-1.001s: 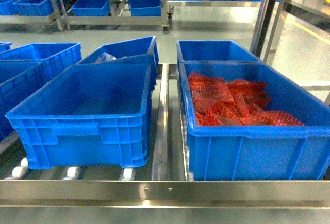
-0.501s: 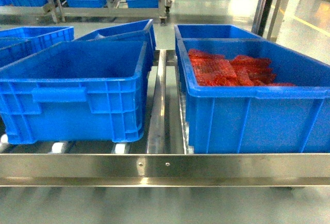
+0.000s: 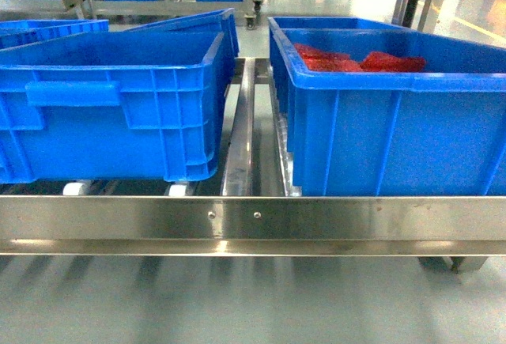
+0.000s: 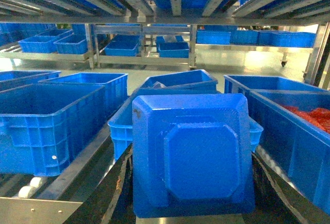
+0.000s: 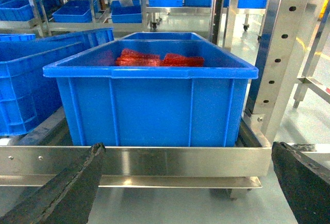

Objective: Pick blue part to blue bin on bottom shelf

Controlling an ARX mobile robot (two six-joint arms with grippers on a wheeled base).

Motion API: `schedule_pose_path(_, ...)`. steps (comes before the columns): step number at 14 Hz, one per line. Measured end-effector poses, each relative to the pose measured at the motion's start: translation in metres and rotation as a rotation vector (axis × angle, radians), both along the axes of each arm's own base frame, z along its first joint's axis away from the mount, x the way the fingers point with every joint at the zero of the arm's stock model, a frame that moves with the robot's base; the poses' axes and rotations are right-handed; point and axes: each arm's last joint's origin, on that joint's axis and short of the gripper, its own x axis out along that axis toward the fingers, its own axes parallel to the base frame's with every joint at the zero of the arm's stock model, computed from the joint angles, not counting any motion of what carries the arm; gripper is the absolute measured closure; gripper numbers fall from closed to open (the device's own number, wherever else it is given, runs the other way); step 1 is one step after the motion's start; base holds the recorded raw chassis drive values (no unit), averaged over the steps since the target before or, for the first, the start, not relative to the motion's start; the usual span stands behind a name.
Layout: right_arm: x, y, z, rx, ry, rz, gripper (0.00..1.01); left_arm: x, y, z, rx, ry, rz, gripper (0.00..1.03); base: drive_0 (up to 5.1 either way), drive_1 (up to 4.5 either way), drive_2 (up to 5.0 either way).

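Blue plastic fills the head view: on the bottom shelf [image 3: 253,219], behind its riveted steel front rail, two large bins stand at the near edge, the left bin [image 3: 111,107] showing no contents from this angle and the right bin [image 3: 387,111] holding red mesh packets [image 3: 360,59]. Further bins sit behind and on a far rack. Neither gripper shows here.

From the left wrist, one blue part [image 4: 193,159], a square moulded piece with an octagonal raised centre, sits clamped between the left gripper [image 4: 191,193] jaws, held above the shelf's near edge. So the pick looks done; the drop into a bin remains.

From the right wrist, the right gripper [image 5: 188,183] hangs spread wide and empty before the right bin.
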Motion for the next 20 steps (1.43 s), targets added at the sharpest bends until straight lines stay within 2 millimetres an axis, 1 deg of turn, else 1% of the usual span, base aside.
schedule_pose_path(6, 0.0000, 0.0000, 0.0000, 0.000, 0.000, 0.000, 0.03, 0.0000, 0.0000, 0.0000, 0.000, 0.000, 0.000, 0.59, 0.0, 0.00, 0.0)
schedule_pose_path(19, 0.0000, 0.0000, 0.0004, 0.000, -0.005, 0.000, 0.03, -0.0001, 0.0000, 0.0000, 0.000, 0.000, 0.000, 0.59, -0.1, 3.91, -4.0)
schedule_pose_path(20, 0.0000, 0.0000, -0.0001, 0.000, 0.001, 0.000, 0.03, -0.0001, 0.0000, 0.0005, -0.001, -0.005, 0.000, 0.59, 0.0, 0.00, 0.0)
